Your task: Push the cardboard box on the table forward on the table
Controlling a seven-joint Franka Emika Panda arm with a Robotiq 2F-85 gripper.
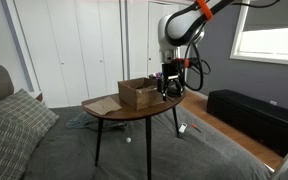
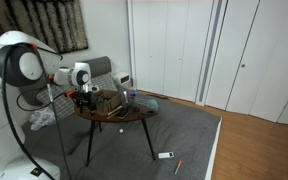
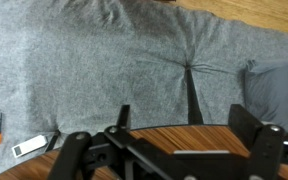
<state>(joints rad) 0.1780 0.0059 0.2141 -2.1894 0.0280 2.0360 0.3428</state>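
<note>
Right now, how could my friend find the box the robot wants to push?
Look for the round dark-brown table on thin black legs, standing on the grey bedcover. On top stands the small brown cardboard box, right beside the robot's gripper. Unlike the flat cardboard sheet next to it, it has upright sides and an open top.

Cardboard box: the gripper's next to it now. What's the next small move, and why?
Probably a short, level nudge of the gripper into the side wall of the cardboard box. In an exterior view it hangs low beside the box, over the table; contact is unclear. The wrist view shows the fingers spread, nothing between them, ready to push.
</note>
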